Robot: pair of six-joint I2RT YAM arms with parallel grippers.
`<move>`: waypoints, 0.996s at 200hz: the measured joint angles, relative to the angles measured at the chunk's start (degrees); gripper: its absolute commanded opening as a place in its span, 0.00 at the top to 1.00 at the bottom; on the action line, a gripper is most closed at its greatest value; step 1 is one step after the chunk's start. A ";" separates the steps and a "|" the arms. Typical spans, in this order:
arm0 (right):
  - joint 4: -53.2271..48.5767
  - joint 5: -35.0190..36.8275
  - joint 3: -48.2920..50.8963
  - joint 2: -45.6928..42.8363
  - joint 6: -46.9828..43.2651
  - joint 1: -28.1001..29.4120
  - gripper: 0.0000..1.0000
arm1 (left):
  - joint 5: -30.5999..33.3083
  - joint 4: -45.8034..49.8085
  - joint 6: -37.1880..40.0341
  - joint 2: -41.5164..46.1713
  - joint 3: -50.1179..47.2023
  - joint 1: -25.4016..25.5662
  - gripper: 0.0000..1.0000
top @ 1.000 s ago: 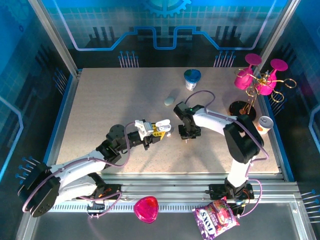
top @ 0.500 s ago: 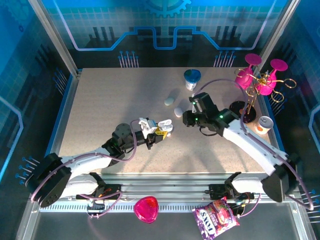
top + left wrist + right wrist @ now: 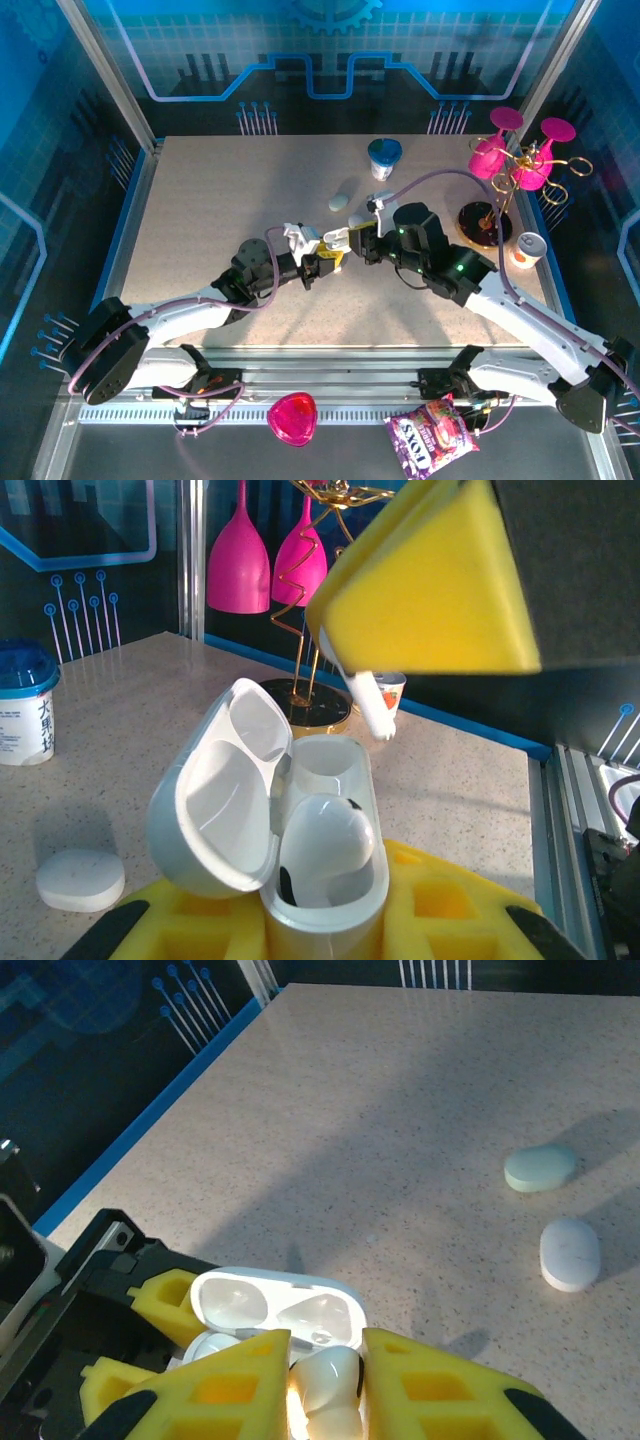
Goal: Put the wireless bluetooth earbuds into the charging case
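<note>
Top: left gripper (image 3: 322, 260) clamped on open charging case (image 3: 335, 239); right gripper (image 3: 358, 243) just at its 2 o'clock. Left wrist: one earbud (image 3: 325, 845) seated in case, second earbud (image 3: 368, 702) hanging at 12 o'clock. Right wrist: right jaws pinch second earbud, case lid (image 3: 275, 1312) at 10 o'clock.

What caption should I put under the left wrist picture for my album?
Open case with one earbud inside; yellow fingers hold a second earbud above it.

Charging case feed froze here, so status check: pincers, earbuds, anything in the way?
Left pincer shut on open charging case, one earbud seated. Right pincer shut on second earbud, just above case. Free slot unblocked.
</note>
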State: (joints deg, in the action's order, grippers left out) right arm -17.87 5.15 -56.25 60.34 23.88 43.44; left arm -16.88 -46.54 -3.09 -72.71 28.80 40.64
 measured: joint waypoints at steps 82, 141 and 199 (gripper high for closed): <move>4.52 0.57 1.81 -0.28 -1.95 0.39 0.81 | 0.15 1.22 -1.53 0.83 0.35 0.26 0.84; 5.51 1.97 3.54 -0.72 -3.28 0.39 0.80 | 0.15 1.16 -1.57 1.66 0.35 0.42 0.84; 6.23 1.92 4.04 -0.76 -4.04 0.39 0.77 | 0.39 1.25 -2.89 1.95 0.85 0.42 0.83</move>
State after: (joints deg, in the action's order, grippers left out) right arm -11.64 7.07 -52.21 59.57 19.84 43.83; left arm -16.49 -45.30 -5.98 -70.76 29.65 41.06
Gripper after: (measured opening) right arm 0.210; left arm 0.217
